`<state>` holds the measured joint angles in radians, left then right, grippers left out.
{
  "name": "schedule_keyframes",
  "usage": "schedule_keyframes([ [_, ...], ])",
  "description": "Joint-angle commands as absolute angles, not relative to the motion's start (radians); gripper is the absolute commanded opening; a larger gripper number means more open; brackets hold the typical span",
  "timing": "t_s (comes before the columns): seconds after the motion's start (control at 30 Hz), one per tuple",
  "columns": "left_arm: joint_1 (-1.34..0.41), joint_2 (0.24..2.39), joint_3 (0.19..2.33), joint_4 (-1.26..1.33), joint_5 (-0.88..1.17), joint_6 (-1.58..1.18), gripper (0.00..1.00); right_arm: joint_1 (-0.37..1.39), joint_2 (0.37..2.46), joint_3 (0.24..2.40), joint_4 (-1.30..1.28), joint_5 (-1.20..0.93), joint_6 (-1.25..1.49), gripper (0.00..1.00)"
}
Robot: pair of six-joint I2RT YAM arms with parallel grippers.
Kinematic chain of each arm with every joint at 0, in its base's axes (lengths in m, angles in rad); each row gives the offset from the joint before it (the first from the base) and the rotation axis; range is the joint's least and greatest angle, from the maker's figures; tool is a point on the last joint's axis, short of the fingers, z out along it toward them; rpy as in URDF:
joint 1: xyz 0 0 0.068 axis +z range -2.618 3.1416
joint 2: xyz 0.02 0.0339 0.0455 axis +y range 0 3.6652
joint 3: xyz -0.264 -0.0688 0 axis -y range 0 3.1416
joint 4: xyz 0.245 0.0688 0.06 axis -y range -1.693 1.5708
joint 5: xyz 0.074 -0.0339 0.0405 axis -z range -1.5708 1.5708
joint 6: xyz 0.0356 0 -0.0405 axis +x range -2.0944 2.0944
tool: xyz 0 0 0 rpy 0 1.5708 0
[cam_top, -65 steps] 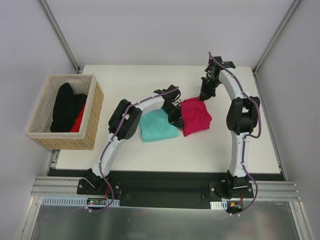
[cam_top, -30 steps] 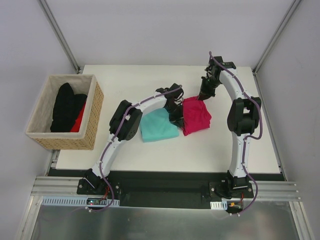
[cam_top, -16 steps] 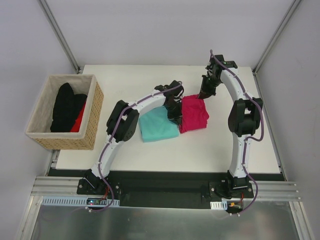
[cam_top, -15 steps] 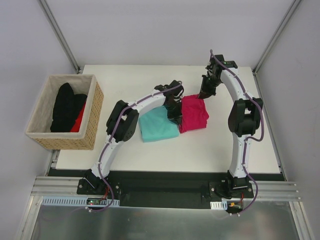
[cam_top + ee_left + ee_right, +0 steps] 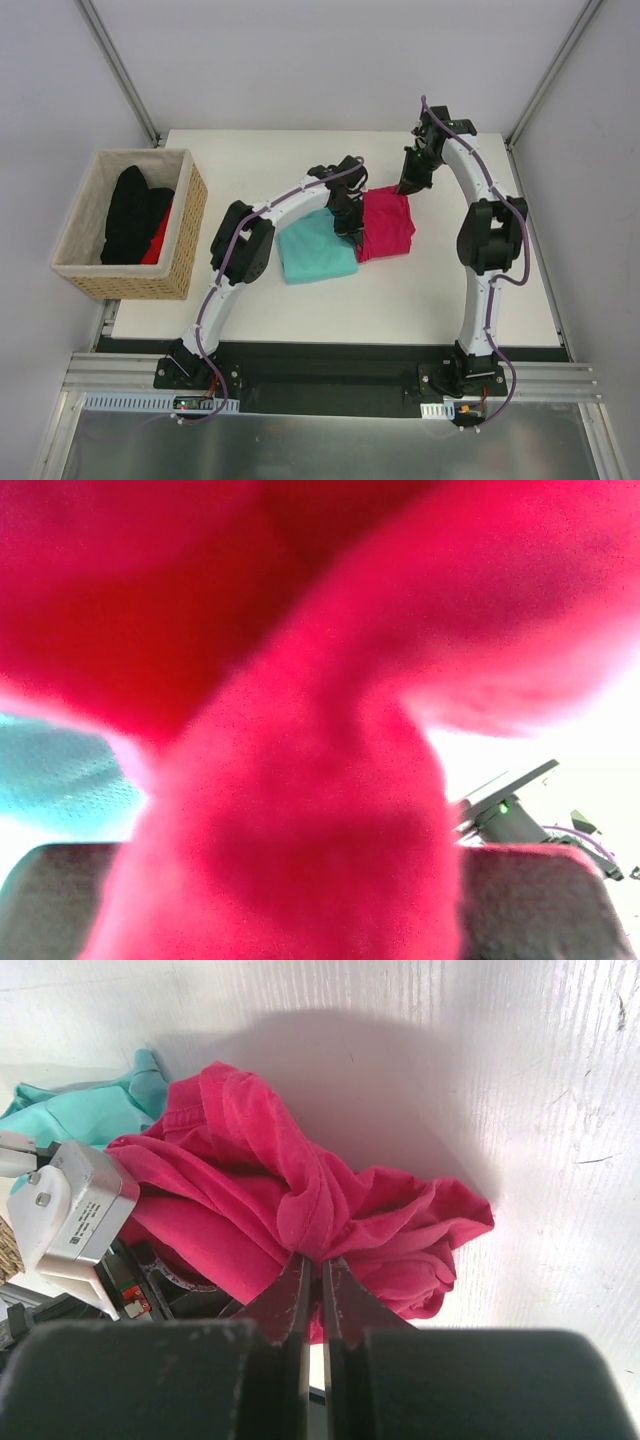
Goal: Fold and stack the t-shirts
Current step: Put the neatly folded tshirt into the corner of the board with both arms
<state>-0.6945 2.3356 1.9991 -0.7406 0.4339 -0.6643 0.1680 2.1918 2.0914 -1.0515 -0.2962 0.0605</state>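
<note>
R gripper (image 5: 312, 1262) on pink tee (image 5: 232, 1150)

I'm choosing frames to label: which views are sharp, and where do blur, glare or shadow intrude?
Top external: evenly lit and sharp, the magenta-pink cloth t-shirt and teal-mint cloth t-shirt both crisp. Left wrist: the magenta cloth sits against the lens, out of focus, with blown-out white at the right. Right wrist: sharp folds, and a soft shadow on the white table behind the shirt.
</note>
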Motion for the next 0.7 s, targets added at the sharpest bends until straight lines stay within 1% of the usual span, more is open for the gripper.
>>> schedule_keyframes([
  [0.0,-0.709,2.276,2.068,-0.77,0.417,-0.644,0.0,0.173,2.091,2.14,-1.065,-0.288,0.058,0.01],
  [0.67,-0.715,2.24,2.092,-0.805,0.361,-0.627,0.0,0.176,2.071,2.161,-1.068,-0.31,0.055,0.01],
])
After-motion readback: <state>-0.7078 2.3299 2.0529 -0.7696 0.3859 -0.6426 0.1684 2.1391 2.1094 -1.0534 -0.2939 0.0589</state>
